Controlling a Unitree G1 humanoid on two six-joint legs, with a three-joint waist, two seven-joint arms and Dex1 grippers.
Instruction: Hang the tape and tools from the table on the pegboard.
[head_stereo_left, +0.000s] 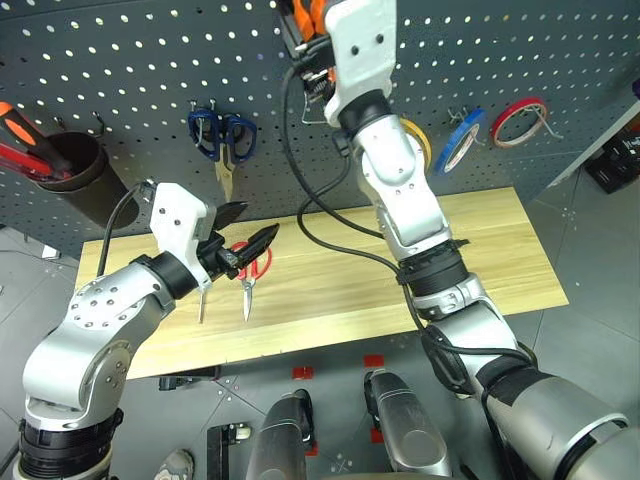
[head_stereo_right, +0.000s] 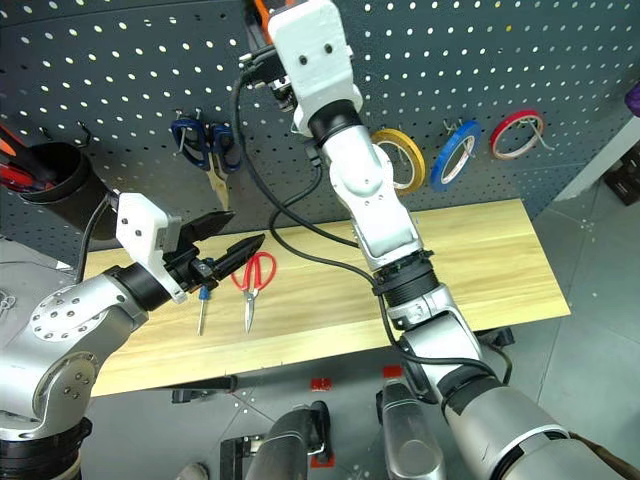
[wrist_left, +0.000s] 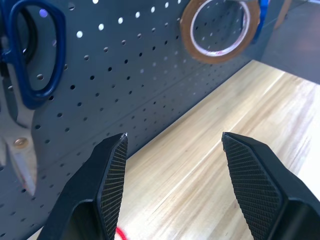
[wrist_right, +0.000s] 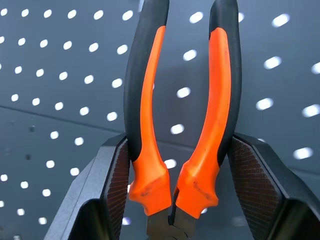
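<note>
far left on the pegboard hangs a dark cup with red and orange handles sticking out of it. just right of it, blue-handled scissors hang on a hook. below, the left gripper hovers level over the left part of the table, its jaws open and empty. on the table under it lie the blue-handled screwdriver and, just beside it to the right, the red-handled scissors, tips toward the near edge. right of them, the right gripper is raised high against the pegboard, its jaws open wide around the pliers, on either side of the two orange-and-black handles near the pivot; the handles stand up toward the board, slightly spread. further right, the tan-yellow tape hangs on the pegboard, then the blue tape ring, then the red tape ring at the far right. the right half of the table is bare wood.
</note>
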